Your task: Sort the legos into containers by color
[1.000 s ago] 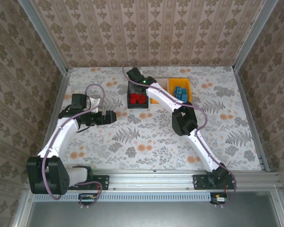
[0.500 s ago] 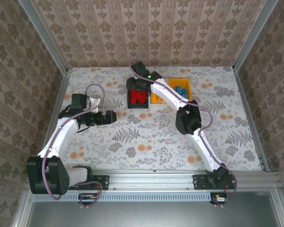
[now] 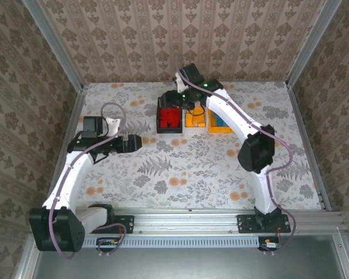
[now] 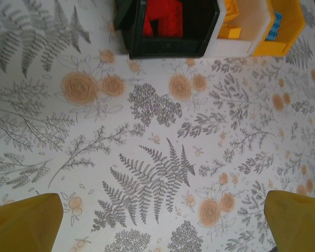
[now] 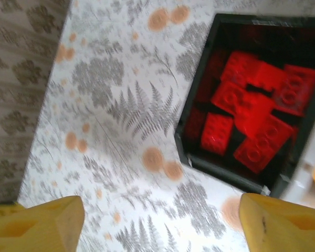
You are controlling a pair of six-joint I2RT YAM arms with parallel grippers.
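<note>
You see right gripper (image 5: 157,223) fingers apart, empty, along lower frame. Red legos (image 5: 249,118) in black bin (image 5: 220,171), upper right. Left gripper (image 4: 157,223) spread wide, empty, above table (image 4: 147,131).

Walls: beige damask wallpaper (image 3: 186,40) on three sides | Frame: pale metal posts (image 3: 55,43) at the back corners | Surface: tabletop (image 3: 180,168) in grey fern and orange blossom print | Near edge: metal rail (image 3: 186,216) | Light: soft, even
</note>
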